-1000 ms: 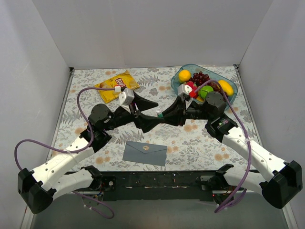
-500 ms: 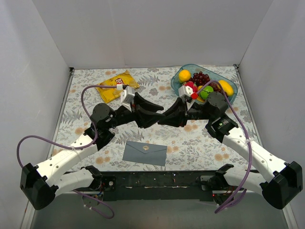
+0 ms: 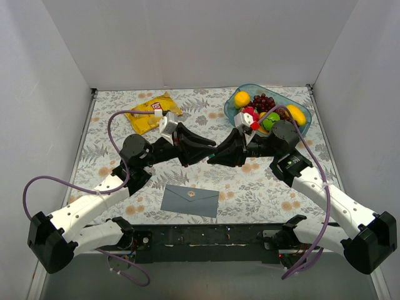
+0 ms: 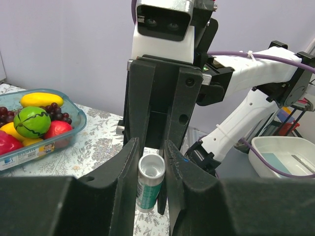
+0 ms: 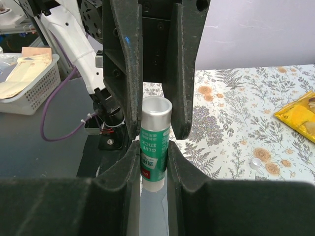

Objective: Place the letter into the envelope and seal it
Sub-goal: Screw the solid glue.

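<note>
White walls on three sides; counter (image 3: pixel 206 112) under a cloth printed with grey ferns and orange flowers. Near its front edge, between the two arm bases, one envelope (image 3: pixel 190 200): flat slate grey-blue paper, pointed flap folded down, a small pale mark at the flap's tip. Over the middle of the counter, well apart from the envelope, left jaws and right jaws tip to tip, both narrow and clamped on one glue stick (image 5: pixel 155 142). On the round tube a green label with white words "GLUE STICK", a red band lower down, a silvery hollow rim at the end. At far left one yellow crisp bag (image 3: pixel 150 112), crinkled, its red logo too small to read. At far right one clear bluish plastic tray (image 4: pixel 81 115) with dark grapes, two yellow fruits, one green striped fruit and some red ones; a white label strip on its wall, not readable
</note>
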Robot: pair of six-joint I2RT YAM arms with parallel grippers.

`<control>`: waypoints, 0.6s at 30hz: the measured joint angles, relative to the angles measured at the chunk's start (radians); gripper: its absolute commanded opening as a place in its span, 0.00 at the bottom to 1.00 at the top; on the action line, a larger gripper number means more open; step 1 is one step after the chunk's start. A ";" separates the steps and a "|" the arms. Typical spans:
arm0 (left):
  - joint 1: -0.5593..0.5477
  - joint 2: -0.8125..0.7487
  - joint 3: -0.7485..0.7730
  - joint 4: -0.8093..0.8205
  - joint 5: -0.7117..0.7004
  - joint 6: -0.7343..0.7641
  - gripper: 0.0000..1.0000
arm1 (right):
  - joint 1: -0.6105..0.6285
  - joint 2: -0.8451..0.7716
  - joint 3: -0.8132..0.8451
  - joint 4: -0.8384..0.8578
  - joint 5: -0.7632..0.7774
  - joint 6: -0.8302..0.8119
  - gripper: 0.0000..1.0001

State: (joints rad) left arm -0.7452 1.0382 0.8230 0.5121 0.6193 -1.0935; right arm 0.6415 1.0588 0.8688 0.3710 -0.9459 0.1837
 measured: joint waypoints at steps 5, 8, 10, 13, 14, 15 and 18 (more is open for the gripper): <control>0.000 0.002 0.000 0.002 0.003 0.000 0.00 | 0.000 0.000 0.000 -0.002 0.004 0.000 0.01; 0.000 0.002 0.005 -0.023 -0.032 0.015 0.00 | 0.000 0.000 0.000 -0.016 0.047 0.000 0.01; 0.001 0.008 0.021 -0.069 -0.103 0.031 0.00 | 0.001 0.001 0.000 -0.032 0.115 0.000 0.01; -0.003 0.038 0.068 -0.153 -0.253 0.047 0.00 | 0.002 0.014 0.006 -0.050 0.252 0.008 0.01; -0.008 0.055 0.090 -0.182 -0.314 0.054 0.00 | 0.003 0.026 0.015 -0.058 0.304 0.014 0.01; -0.014 0.076 0.116 -0.210 -0.386 0.059 0.00 | 0.004 0.041 0.028 -0.068 0.356 0.022 0.01; -0.048 0.134 0.176 -0.259 -0.591 0.090 0.19 | 0.011 0.096 0.077 -0.100 0.494 0.041 0.01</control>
State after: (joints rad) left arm -0.7929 1.1725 0.9989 0.2531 0.0280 -1.0035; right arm 0.6529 1.1545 0.9455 0.2714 -0.4519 0.2249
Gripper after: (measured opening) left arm 0.229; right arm 0.258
